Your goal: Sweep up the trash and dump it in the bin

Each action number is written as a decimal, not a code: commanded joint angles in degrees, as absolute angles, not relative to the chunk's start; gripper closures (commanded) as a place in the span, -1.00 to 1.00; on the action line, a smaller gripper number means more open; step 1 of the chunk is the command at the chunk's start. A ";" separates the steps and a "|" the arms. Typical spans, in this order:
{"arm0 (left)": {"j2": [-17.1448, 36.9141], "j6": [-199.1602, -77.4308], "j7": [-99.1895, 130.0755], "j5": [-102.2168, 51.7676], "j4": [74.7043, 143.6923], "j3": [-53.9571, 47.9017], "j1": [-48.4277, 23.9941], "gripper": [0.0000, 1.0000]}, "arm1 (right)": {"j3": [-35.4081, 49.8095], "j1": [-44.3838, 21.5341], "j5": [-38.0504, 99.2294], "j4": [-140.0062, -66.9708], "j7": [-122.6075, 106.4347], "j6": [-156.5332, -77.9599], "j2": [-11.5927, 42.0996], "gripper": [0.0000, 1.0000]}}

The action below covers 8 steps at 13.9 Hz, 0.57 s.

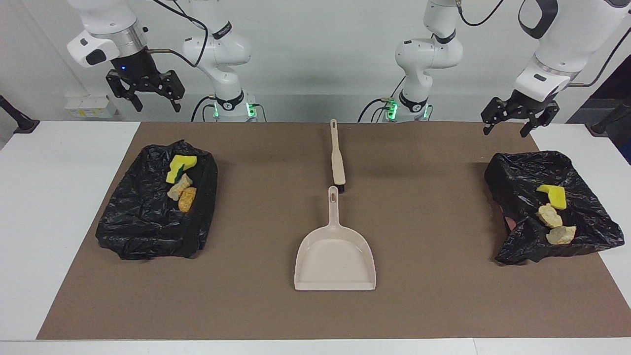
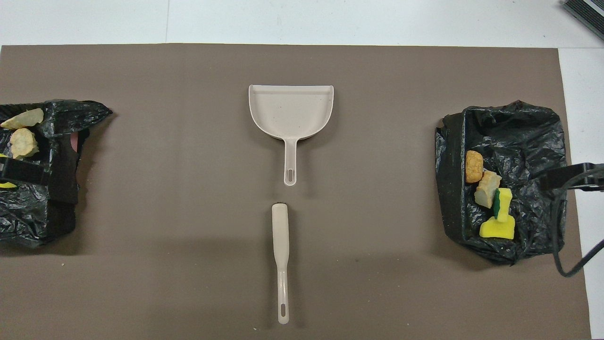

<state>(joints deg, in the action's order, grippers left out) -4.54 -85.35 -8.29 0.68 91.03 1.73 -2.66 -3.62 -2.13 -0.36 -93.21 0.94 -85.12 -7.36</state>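
Both arms are raised, bent at the elbow. The left gripper hangs open and empty over the mat's corner by a bag-lined bin; the right gripper, open and empty too, hangs above the table's edge near the other bin. The trash lies inside both bins.

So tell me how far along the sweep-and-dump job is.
Done: all six trash scraps lie in the two black bins, three at the right arm's end, three at the left arm's. In hand: nothing; left gripper and right gripper hang open and empty. Left: nothing visible; brush and dustpan lie mid-table.
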 commanded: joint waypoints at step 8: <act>-3.95 -84.20 -8.96 1.41 90.97 1.93 -3.25 -1.00 | -3.60 -2.02 -0.09 -94.31 1.32 -84.72 -8.35 -1.00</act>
